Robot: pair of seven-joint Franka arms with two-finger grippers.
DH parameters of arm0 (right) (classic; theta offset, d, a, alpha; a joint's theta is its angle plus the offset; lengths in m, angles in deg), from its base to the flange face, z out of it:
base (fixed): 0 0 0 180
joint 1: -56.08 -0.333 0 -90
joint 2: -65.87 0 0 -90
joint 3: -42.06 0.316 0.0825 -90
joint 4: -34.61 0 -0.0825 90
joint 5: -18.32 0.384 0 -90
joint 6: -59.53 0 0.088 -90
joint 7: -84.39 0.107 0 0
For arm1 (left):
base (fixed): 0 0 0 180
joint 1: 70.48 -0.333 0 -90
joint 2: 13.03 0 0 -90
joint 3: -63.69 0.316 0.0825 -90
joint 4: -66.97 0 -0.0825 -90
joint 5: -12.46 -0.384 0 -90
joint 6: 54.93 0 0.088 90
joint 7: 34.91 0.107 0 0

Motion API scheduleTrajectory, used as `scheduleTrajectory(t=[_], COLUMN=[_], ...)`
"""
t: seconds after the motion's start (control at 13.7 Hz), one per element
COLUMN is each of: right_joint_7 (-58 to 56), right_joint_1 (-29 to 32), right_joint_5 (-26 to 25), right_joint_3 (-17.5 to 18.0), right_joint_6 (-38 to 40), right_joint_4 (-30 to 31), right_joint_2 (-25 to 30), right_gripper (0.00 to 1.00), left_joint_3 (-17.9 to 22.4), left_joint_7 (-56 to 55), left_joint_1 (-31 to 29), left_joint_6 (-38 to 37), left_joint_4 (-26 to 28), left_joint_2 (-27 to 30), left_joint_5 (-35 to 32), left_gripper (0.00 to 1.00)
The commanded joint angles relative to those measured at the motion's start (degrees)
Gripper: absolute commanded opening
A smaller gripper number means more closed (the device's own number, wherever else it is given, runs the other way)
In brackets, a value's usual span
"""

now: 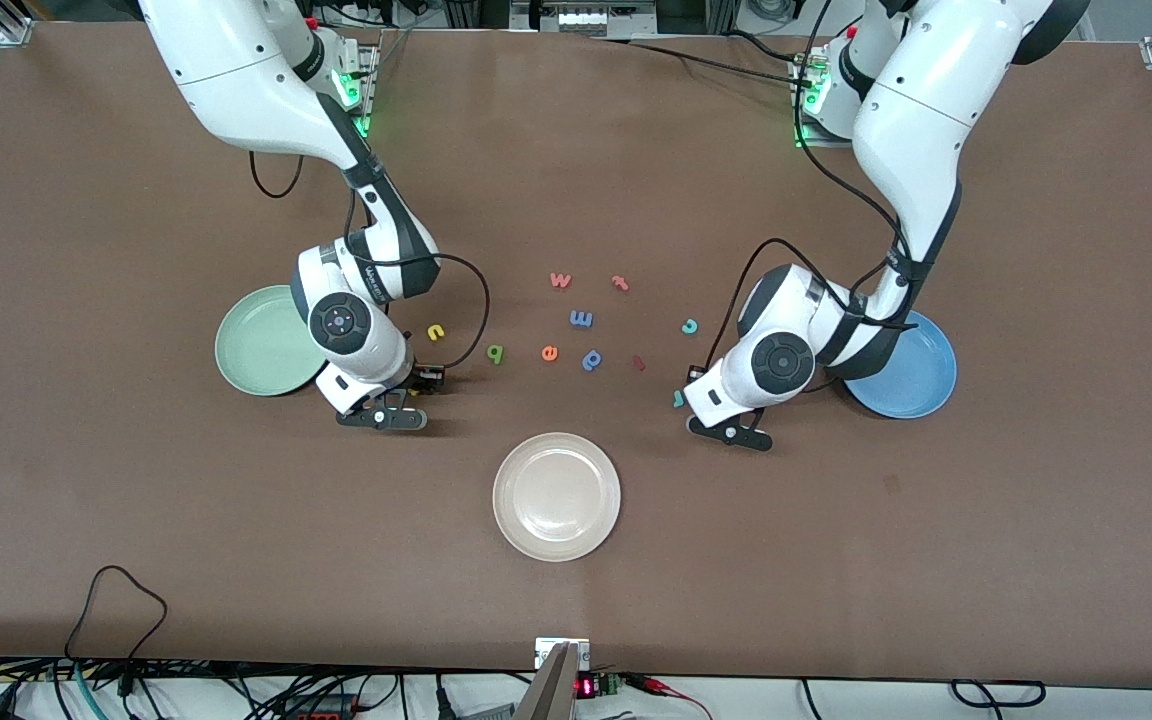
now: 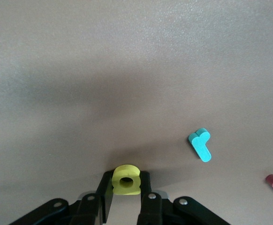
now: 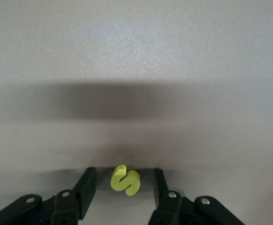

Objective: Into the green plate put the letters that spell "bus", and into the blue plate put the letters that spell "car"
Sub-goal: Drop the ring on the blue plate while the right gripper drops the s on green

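Note:
My left gripper (image 2: 126, 179) is down at the table beside the blue plate (image 1: 921, 375), its fingers shut on both sides of the yellow "a" (image 2: 125, 180). The teal "r" (image 2: 200, 144) lies close by, and the teal "c" (image 1: 690, 325) lies farther from the front camera. My right gripper (image 3: 125, 173) stands low next to the green plate (image 1: 261, 340), open, with the yellow "s" (image 3: 125, 181) lying loose between its fingers. The yellow "u" (image 1: 435, 331) and green "b" (image 1: 496, 353) rest on the table beside it. In the front view both hands hide their letters.
A cream-white plate (image 1: 556, 497) sits nearer the front camera, midway between the arms. Other letters lie mid-table: orange "e" (image 1: 550, 352), blue "p" (image 1: 592, 359), a blue "m" (image 1: 581, 319), a red piece (image 1: 638, 362), "w" (image 1: 560, 280) and red "t" (image 1: 620, 283).

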Motion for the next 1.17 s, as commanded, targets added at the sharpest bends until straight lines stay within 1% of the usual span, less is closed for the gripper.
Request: scheduleTrajectory(t=[0.0, 0.15, 0.37, 0.51, 0.59, 0.66, 0.73, 0.8, 0.88, 1.02, 1.1], right_joint_7=[0.2, 0.1, 0.1, -1.2, -1.5, -1.8, -2.2, -3.9, -5.0, -7.5, -9.2], right_joint_1=[-0.4, -0.4, -0.3, -0.2, -0.1, 0.0, 0.4, 1.0, 2.3, 5.7, 7.6], right_joint_5=[-0.6, -0.6, -0.6, -0.6, -0.6, -0.6, -0.6, -0.6, -0.6, -0.6, -0.6], right_joint_3=[0.0, 0.0, 0.0, 0.0, 0.0, 0.0, 0.0, -0.1, -0.1, -0.1, -0.1], right_joint_6=[-0.1, -0.1, -0.2, -0.3, -0.2, -0.1, 0.1, 0.4, 3.1, 10.6, 12.3], right_joint_4=[0.5, 0.5, 0.5, 0.5, 0.5, 0.5, 0.5, 0.6, 0.8, 1.6, 3.7], right_joint_2=[-0.4, -0.4, -0.4, -0.4, -0.4, -0.4, 0.0, 1.9, 4.1, 8.4, 10.1], right_gripper=[0.53, 0.41, 0.20, 0.10, 0.06, 0.05, 0.04, 0.04, 0.04, 0.05, 0.05], left_joint_3=[0.5, 0.7, 0.7, 0.2, 0.2, 0.3, 0.3, 0.2, 0.2, 0.2, 0.4], left_joint_7=[-0.6, -0.1, -0.5, 0.5, 1.1, 1.9, 3.1, 4.2, 6.5, 8.4, 8.5], left_joint_1=[-0.4, -3.6, -10.5, -15.8, -17.2, -18.1, -19.5, -21.1, -22.7, -24.5, -24.8], left_joint_6=[-0.8, -7.1, -17.5, -21.3, -21.7, -21.0, -20.6, -20.5, -19.3, -13.9, -11.4], left_joint_4=[-0.4, -0.3, 0.0, 1.0, 3.3, 5.9, 7.3, 8.0, 8.7, 12.0, 13.6], left_joint_2=[0.1, 3.5, 7.3, 9.0, 10.6, 12.2, 12.9, 13.0, 12.8, 12.7, 12.6], left_joint_5=[-1.9, -2.0, -2.0, -2.0, -2.0, -2.1, -2.7, -2.8, -2.8, -2.8, -2.9], left_gripper=[0.16, 0.16, 0.17, 0.17, 0.17, 0.18, 0.18, 0.18, 0.19, 0.21, 0.24])
